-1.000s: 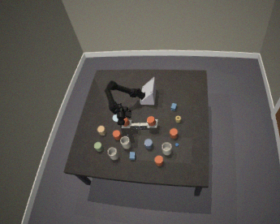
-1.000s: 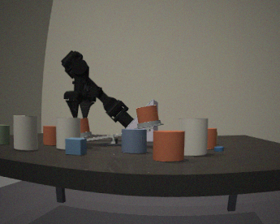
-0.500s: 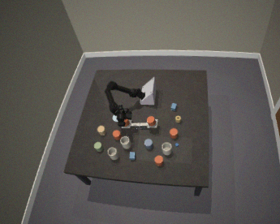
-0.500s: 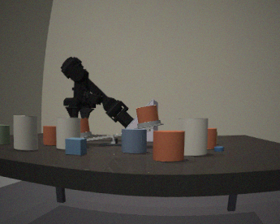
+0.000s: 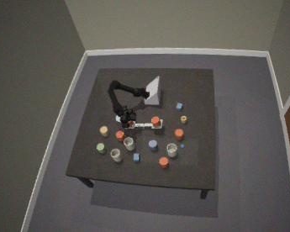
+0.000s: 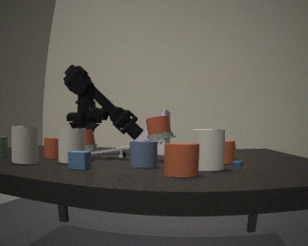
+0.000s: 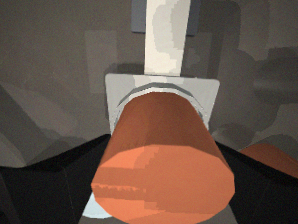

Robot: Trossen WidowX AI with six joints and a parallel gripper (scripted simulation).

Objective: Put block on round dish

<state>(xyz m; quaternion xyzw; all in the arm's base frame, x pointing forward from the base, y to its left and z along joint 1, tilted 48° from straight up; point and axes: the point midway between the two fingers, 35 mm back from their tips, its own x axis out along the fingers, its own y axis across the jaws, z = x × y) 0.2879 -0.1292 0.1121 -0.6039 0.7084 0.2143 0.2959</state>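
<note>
The balance (image 5: pixel 138 125) (image 6: pixel 106 151) (image 7: pixel 164 45) tilts, its left end lower than its right in the exterior view. One orange-red cup (image 5: pixel 131 123) (image 6: pixel 90 137) (image 7: pixel 162 185) stands on the low left end. Its twin (image 5: pixel 155 121) (image 6: pixel 159 126) stands tilted on the raised right end. My gripper (image 5: pixel 129 123) (image 7: pixel 159 142) is around the left cup, one finger on each side, still open; firm contact does not show. The pale blue round dish (image 5: pixel 118 119) (image 7: pixel 96 208) lies close beside the left cup, partly hidden by the arm and fingers. No block shows under either cup.
A pale wedge-shaped thing (image 5: pixel 153 93) stands behind the balance. Another orange cup (image 5: pixel 120 135) (image 7: pixel 272 157) stands close to the left end. Grey-white cups (image 5: pixel 129 144) (image 5: pixel 171 150), a blue cup (image 5: pixel 153 145) and a blue cube (image 5: pixel 136 157) stand in front.
</note>
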